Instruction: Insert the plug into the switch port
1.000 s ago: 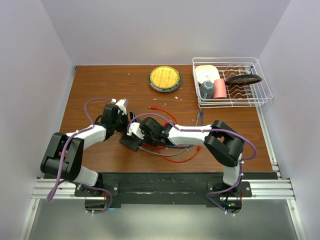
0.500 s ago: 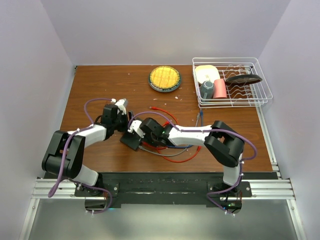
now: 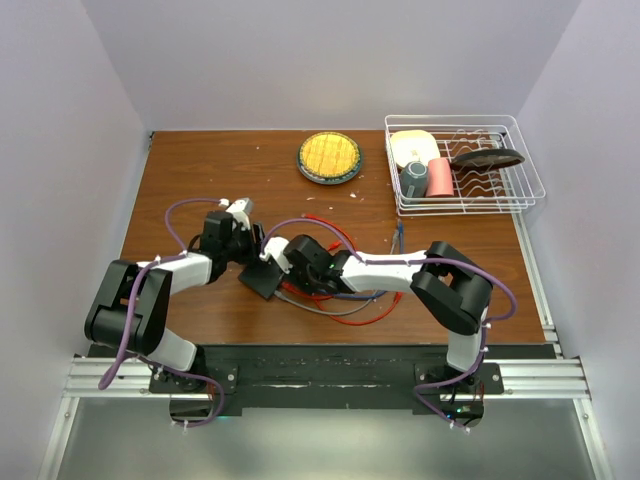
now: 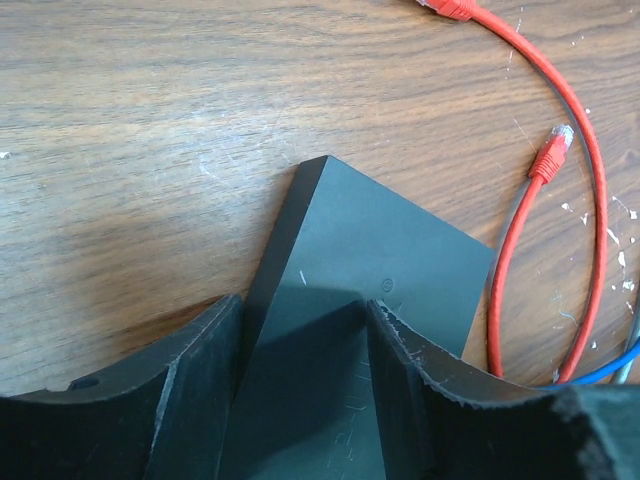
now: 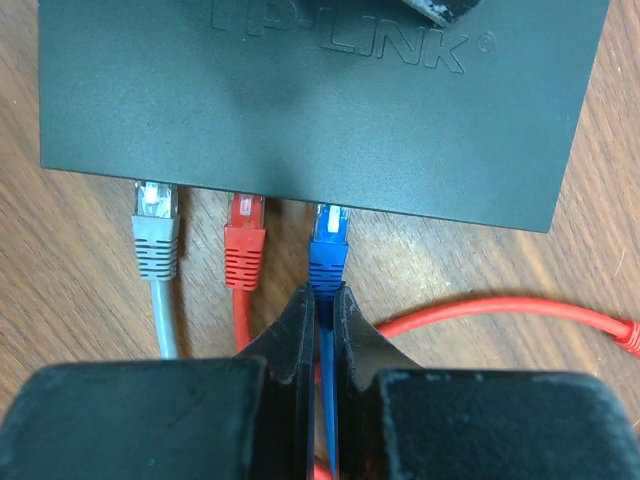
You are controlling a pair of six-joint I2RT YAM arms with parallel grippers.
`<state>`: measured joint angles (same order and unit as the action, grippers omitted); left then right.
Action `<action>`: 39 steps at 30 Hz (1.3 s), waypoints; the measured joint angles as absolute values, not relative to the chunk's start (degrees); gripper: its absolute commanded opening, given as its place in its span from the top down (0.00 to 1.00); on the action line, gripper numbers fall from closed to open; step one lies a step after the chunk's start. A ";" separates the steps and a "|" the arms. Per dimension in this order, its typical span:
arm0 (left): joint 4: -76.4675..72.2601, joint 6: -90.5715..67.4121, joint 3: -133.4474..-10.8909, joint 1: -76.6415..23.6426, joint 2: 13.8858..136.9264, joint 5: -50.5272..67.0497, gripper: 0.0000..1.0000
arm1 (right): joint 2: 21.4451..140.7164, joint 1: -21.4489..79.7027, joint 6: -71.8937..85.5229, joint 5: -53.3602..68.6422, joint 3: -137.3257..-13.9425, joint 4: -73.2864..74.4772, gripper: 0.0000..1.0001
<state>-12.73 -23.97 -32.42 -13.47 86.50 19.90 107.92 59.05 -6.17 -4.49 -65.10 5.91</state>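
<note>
- The switch (image 3: pixel 262 284) is seen lying flat on the table (image 3: pixel 200 170), left of centre and nearer the near edge, between the two grippers.
- It is set askew to the table edges. Its port edge is turned to the right, toward the right arm. Its long axis runs roughly far to near, with the near end leaning left. The arms cover much of it from above.
- Three plugs are seated side by side in the port edge: a grey plug (image 5: pixel 155 225), a red plug (image 5: pixel 245 240) and the blue plug (image 5: pixel 328 240).
- The right gripper (image 5: pixel 320 292) is pressed together on the rear of the blue plug. The plug's tip is in its port, and the blue cable (image 5: pixel 327 420) is led back between the fingers.
- The left gripper (image 4: pixel 303 305) is held partly spread, and the plain top of the switch is seen between its fingers (image 4: pixel 190 380). One finger is just beside a side wall of the box and the other is seen over the top face. Whether either presses on the switch cannot be told.
</note>
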 measured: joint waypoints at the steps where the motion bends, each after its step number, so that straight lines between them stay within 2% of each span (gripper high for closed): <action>1: -12.86 -23.99 -32.34 -13.45 86.52 19.92 0.51 | 107.92 58.94 -5.98 -4.43 -65.10 5.89 1.00; 10: -15.81 -24.25 -32.36 -12.91 88.55 22.15 0.58 | 107.92 57.45 -3.79 -3.22 -65.10 5.37 1.00; 20: -16.40 -24.40 -32.27 -13.17 88.82 22.35 0.59 | 107.92 55.83 -1.83 -0.73 -65.10 4.89 1.00; 35: -17.63 -27.83 -26.55 -14.44 82.78 16.73 0.59 | 108.40 54.24 -0.86 2.76 -65.67 5.56 1.00; 39: -16.36 -29.19 -25.82 -14.87 81.12 14.85 0.56 | 108.40 54.19 -0.89 3.60 -65.67 5.58 1.00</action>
